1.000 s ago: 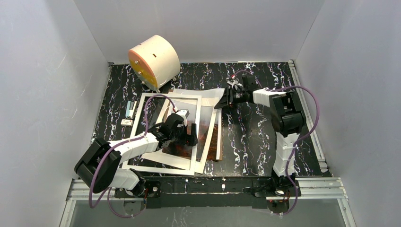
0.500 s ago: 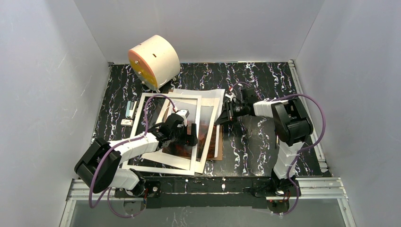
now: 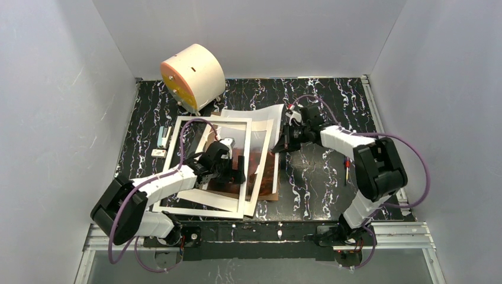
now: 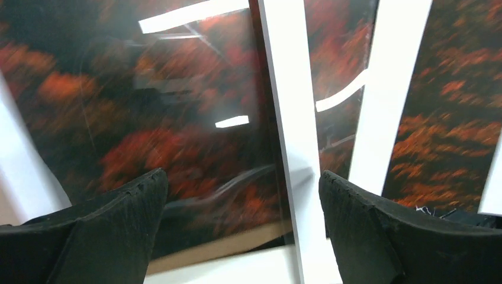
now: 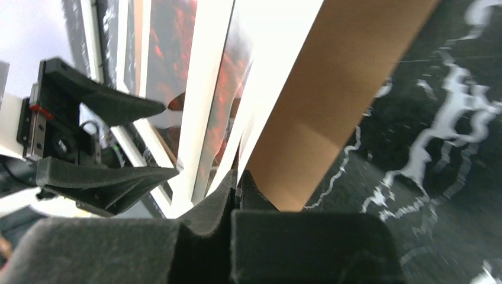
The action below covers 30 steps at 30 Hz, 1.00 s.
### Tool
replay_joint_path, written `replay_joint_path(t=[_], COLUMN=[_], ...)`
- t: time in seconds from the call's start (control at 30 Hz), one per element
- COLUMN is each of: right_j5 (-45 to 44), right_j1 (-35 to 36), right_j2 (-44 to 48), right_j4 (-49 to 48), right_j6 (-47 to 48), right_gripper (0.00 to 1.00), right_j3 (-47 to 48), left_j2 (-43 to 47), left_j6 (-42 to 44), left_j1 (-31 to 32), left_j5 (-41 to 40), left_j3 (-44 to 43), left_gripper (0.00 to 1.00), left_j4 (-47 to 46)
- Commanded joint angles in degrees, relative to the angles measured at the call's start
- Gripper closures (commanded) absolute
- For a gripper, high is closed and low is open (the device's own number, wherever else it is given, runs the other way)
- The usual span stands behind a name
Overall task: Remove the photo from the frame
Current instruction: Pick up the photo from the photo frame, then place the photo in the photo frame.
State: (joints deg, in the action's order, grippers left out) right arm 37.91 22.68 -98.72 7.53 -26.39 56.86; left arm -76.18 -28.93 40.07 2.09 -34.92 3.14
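On black marbled table [image 3: 319, 171]: frame [image 3: 170, 155], lying flat; left gripper [image 4: 243, 183] spread wide above it; right gripper [image 5: 237, 177] clamped on edge of photo [image 3: 264, 164].

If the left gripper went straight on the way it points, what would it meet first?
Likely the photo, its dark red-orange trees showing between the open fingers of the left gripper; glossy reflections hint a clear sheet may cover it.

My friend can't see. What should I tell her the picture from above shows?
A white frame lies on a black table, a red photo sticking out from under its right side. The right gripper pinches the photo's right edge; the left gripper hangs open over the frame.
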Motion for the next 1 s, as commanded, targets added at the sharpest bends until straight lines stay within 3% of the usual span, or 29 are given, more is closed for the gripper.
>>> replay_joint_path(t=[0.0, 0.13, 0.47, 0.73, 0.97], right_j5=[-16.7, -26.6, -26.8, -10.7, 5.5], right_j1=[-0.4, -0.7, -1.8, -1.8, -1.8], right_j2=[7.1, 14.1, 20.9, 18.9, 19.3], right_j4=[10.4, 15.8, 32.0, 34.0, 20.7], right_j6=[0.6, 0.4, 7.7, 5.6, -4.6], right_gripper=[0.99, 0.99, 0.99, 0.99, 0.99], right_j3=[5.9, 8.2, 25.8, 41.1, 44.1], left_j2=[4.7, 7.2, 11.2, 16.2, 18.4], left_j6=[1.2, 3.0, 1.8, 1.3, 0.9], left_j1=[-0.8, -1.7, -3.3, -4.5, -10.5], left_j5=[-1.1, -3.7, -9.5, -15.0, -18.8], left_j3=[-4.1, -7.8, -10.8, -11.6, -13.2], left_gripper=[0.02, 0.02, 0.02, 0.02, 0.02], left_j4=[8.2, 13.0, 17.2, 21.3, 25.0])
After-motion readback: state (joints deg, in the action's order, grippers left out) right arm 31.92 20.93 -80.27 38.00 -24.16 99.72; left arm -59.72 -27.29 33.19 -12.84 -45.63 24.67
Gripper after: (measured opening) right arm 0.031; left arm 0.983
